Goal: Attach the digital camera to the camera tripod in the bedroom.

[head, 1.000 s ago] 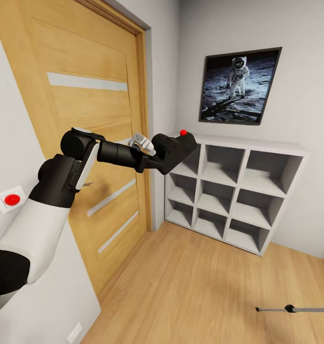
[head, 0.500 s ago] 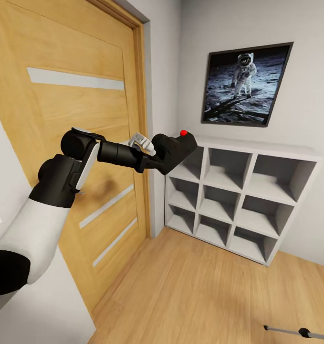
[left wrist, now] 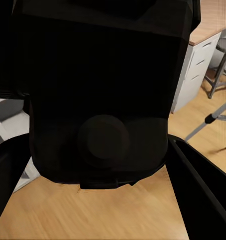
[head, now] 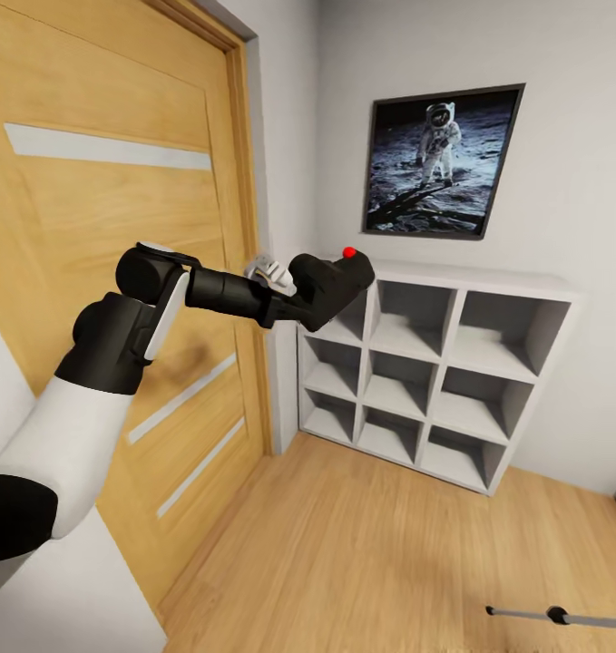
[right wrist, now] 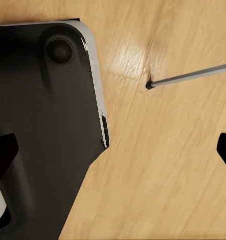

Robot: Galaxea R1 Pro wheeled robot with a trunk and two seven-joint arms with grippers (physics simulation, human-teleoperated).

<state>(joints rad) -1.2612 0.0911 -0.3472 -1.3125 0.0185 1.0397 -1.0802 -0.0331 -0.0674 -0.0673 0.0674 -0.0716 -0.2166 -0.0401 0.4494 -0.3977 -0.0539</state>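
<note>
One arm reaches forward from the left of the head view, white at the upper arm and black past the elbow, ending at the left gripper (head: 309, 295), whose fingers are pinching the digital camera (head: 333, 283), a chunky matte-black body with a red button (head: 349, 252) on its top. Left of and behind the arm stands a tall wooden door (head: 99, 272) with pale inset strips. Further right, against the far pale grey wall, sits a white cube shelf (head: 435, 381), and a framed astronaut picture (head: 442, 163) hangs above it. Light wood plank floor (head: 362, 553) spreads toward the near side, and at its near right a thin silver leg with a black joint, part of the camera tripod (head: 562, 617), lies low across the corner. The left wrist view is close on the dark underside of the digital camera (left wrist: 100, 95), with a dark finger on either side touching it; beyond it, to one side, a grey tripod leg (left wrist: 212, 117) and a white-fronted, wood-topped bench (left wrist: 200, 55) appear. The right wrist view looks down at the floor past a dark part of the robot, with a tripod leg tip (right wrist: 187, 77) crossing it; the right fingers are spread. Judging from this, the step is carrying: the robot should turn right toward the tripod, well apart from the camera, keeping the grip firm and the camera's base facing down.
</note>
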